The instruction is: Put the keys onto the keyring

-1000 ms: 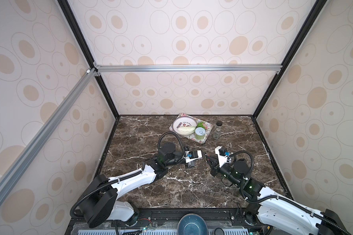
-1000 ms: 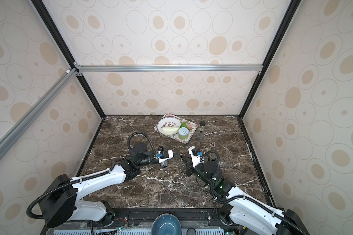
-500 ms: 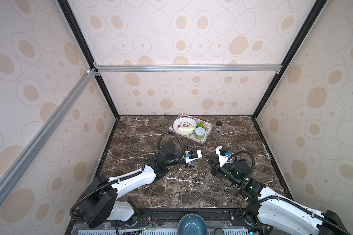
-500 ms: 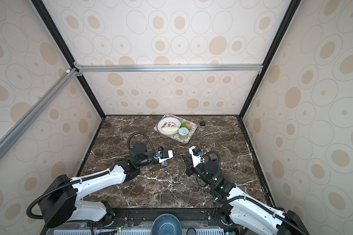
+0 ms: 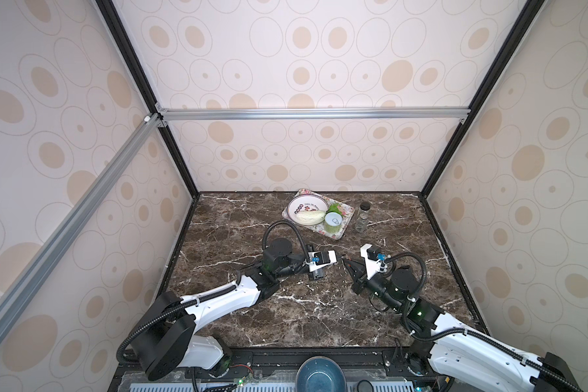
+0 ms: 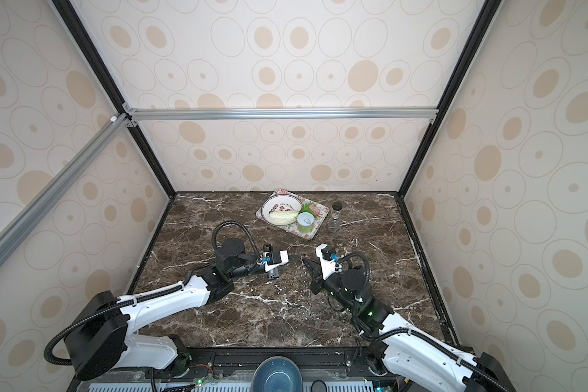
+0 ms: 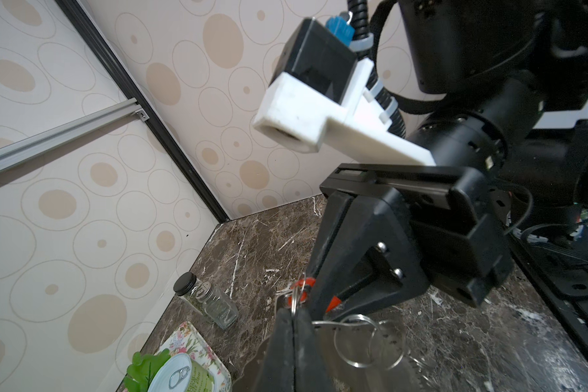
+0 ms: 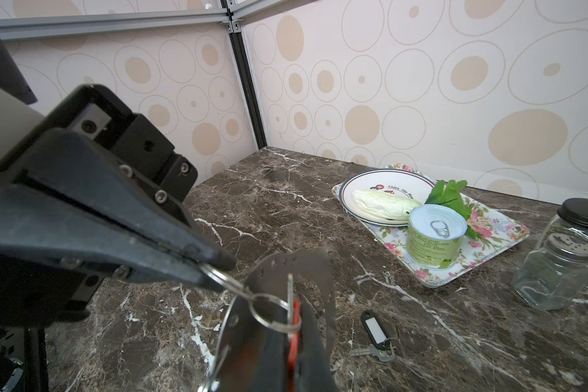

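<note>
Left gripper (image 8: 223, 268) jaws were pinched shut on linked wire split rings (image 8: 256, 314). Right gripper (image 8: 291, 336) jaws clamped the red-tagged key (image 8: 296, 310), with the flat grey holed oval metal keyring (image 8: 286, 261) alongside. Black-tagged, white-labelled key (image 8: 375, 331) lay nearby on the marble bench (image 5: 302, 315), which was bare toward six o'clock. White plate (image 8: 381, 176) at twelve read "Enjoy The".

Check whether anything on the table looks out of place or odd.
The black-tagged key lies alone on the marble table, apart from the keyring that it should join. Nothing else stands out.
</note>
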`<state>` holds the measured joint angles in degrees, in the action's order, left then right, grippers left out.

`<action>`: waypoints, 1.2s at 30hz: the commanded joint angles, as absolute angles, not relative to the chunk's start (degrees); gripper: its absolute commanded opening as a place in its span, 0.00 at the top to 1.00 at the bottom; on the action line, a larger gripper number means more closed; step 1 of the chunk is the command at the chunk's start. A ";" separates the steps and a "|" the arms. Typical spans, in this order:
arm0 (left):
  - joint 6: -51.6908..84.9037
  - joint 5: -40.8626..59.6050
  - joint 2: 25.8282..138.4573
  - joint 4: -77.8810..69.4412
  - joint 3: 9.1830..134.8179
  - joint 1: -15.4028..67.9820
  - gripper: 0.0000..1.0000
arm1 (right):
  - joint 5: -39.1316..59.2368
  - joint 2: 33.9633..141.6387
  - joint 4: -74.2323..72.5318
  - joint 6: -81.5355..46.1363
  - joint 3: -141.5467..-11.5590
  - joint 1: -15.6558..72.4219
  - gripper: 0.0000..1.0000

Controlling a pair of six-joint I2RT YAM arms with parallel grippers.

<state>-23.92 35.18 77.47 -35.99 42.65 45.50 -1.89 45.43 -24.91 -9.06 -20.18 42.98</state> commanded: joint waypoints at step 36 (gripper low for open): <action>-0.19 6.74 68.37 -67.24 28.12 31.37 0.58 | -26.30 59.66 9.16 6.45 -47.90 59.94 1.00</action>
